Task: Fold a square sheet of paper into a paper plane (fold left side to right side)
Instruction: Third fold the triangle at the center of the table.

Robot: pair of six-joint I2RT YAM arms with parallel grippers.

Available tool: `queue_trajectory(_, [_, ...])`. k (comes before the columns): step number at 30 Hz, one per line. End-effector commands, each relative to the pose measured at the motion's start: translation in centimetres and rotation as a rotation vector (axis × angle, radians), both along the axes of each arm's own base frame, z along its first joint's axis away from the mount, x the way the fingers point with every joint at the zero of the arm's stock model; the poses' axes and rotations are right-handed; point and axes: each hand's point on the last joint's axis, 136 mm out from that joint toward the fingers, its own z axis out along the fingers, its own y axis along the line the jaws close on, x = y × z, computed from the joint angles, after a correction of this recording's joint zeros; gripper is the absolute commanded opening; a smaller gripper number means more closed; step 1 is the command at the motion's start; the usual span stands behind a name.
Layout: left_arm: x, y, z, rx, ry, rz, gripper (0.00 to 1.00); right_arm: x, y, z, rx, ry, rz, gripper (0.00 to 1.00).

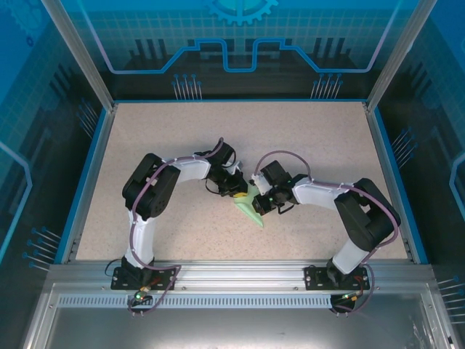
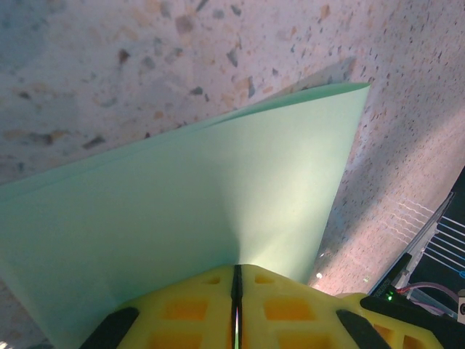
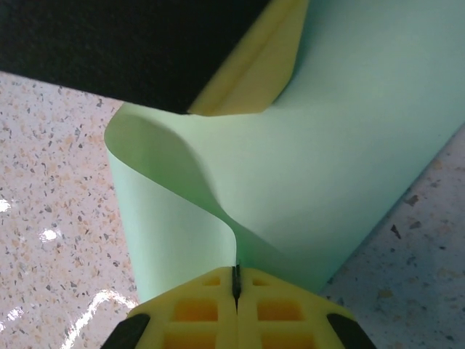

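On the left, the left arm [image 1: 149,193] bends up from the near edge of the desk [image 1: 182,138] and reaches in toward the middle. Its left gripper [image 1: 238,192] is low over the desk there. In the left wrist view its two yellow fingers [image 2: 192,305] are pressed together, and they pinch the edge of the sheet of paper [image 2: 218,196]. The paper is pale green and plain. From the fingers it spreads out over the speckled desk to a sharp corner at the upper right. A second thin green edge peeks out just behind the top edge, so the paper lies in two layers there.

In the middle of the desk, seen from above, a bit of the green paper pokes out under and between the two grippers, with a point toward the near side.

Just to the right is the right gripper [image 1: 256,201], close beside the left one. In the right wrist view its yellow fingers [image 3: 192,309] are shut tight too, and they clamp another edge of the paper. From that pinch the paper rises and curls in a soft loop to the left. At the top of that view, a yellow finger of the left gripper touches the paper.

On the far right, the right arm [image 1: 363,211] bends back to the near edge of the desk.
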Motion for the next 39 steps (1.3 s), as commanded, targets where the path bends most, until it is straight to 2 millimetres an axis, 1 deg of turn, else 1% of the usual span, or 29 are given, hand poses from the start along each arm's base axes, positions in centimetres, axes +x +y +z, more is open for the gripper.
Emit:
queue_trajectory(1, [-1.6,0.7,-2.6,0.053,0.060,-0.019,0.11,0.4,-0.4,-0.2,-0.015,0.020,-0.025,0.00])
queue_trajectory(10, [-1.6,0.7,-2.6,0.054,0.060,-0.020,0.11,0.1,-0.7,-0.8,-0.028,0.032,-0.028,0.00])
queue_trajectory(18, [-1.7,0.8,-2.6,0.057,0.061,-0.020,0.11,0.0,-0.8,-0.1,-0.020,0.015,-0.031,0.01])
queue_trajectory(25, [-1.7,0.8,-2.5,0.056,0.060,-0.021,0.11,0.0,-0.8,-0.9,-0.033,0.036,-0.029,0.01])
queue_trajectory(28, [-1.7,0.7,-2.3,0.053,0.055,-0.021,0.12,-0.3,-1.0,-1.2,-0.040,0.048,-0.030,0.01])
queue_trajectory(30, [-1.5,0.8,-1.9,0.051,0.044,-0.022,0.15,-0.5,-1.2,-1.4,-0.049,0.058,-0.030,0.01])
queue_trajectory(32, [-1.3,0.8,-1.2,0.049,0.017,-0.029,0.18,-0.9,-1.5,-1.8,-0.064,0.076,-0.031,0.00])
queue_trajectory(36, [-0.6,0.9,1.0,0.044,-0.047,-0.032,0.27,-1.8,-1.9,-2.1,-0.078,0.115,-0.028,0.01])
queue_trajectory(39, [0.2,1.2,2.8,0.049,-0.105,-0.028,0.30,-2.3,-2.2,-2.5,-0.091,0.139,-0.026,0.01])
